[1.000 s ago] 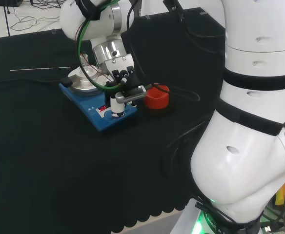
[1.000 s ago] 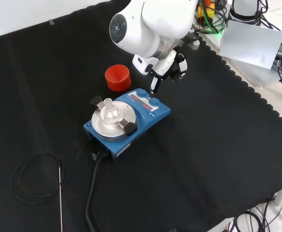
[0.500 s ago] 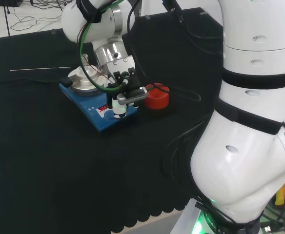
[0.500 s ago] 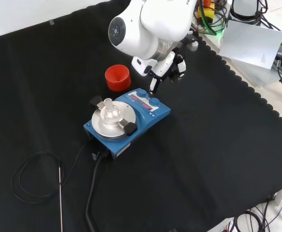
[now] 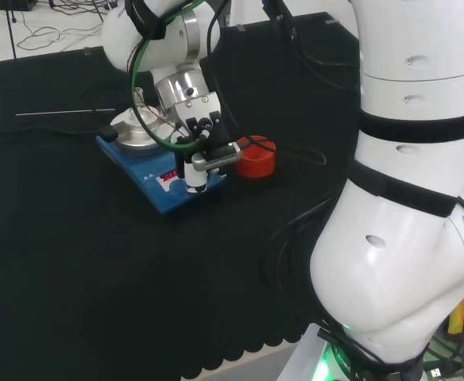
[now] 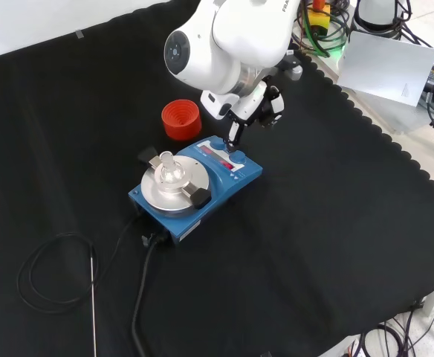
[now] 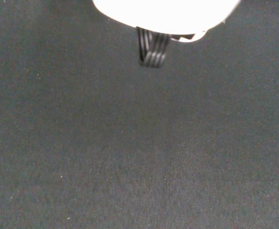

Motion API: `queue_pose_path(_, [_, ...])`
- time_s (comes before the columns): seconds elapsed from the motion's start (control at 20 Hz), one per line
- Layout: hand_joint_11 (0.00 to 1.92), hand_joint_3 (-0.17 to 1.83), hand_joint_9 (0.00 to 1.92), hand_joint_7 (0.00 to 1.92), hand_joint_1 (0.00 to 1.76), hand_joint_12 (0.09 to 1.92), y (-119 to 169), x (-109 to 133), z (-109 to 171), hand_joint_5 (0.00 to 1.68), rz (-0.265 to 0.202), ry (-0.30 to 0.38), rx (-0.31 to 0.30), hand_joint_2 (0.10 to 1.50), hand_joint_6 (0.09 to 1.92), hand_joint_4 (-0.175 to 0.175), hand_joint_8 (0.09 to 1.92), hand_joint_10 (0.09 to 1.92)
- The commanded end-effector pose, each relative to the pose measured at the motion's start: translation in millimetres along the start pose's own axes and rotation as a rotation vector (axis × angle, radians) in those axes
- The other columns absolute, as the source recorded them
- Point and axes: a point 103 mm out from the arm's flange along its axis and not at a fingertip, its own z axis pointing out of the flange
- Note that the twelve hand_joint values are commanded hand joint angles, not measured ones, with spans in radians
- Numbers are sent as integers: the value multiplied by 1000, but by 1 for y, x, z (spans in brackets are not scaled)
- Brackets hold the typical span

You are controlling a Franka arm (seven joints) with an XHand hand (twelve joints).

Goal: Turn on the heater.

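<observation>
Since the heater (image 6: 195, 186) sits heavy and rigid, press its front controls with your robot hand (image 6: 239, 130), one finger extended.

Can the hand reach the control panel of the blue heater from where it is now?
Probably yes: the hand points a finger down at the heater panel, and nothing stands between them.
</observation>
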Motion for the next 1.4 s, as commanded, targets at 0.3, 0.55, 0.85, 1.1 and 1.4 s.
queue_pose_path(0.3, [1175,1140,1608,1508,1410,1360,6,12,1,430,14,-19,18,569,87,-37,1599,1455])
queue_pose_path(0.55, [1176,1142,1608,1507,1410,1359,9,10,3,432,12,-16,24,568,87,-37,1599,1454])
queue_pose_path(0.85, [1176,1144,1608,1507,1409,1359,8,3,5,436,7,-8,24,568,87,-37,1599,1454])
queue_pose_path(1.1, [1175,1145,1608,1507,1409,1359,-4,3,-12,439,4,-4,-15,568,87,-37,1599,1455])
queue_pose_path(1.4, [1175,1146,1608,1508,1409,1359,-17,4,-30,442,-6,0,-60,567,87,-37,1599,1455])
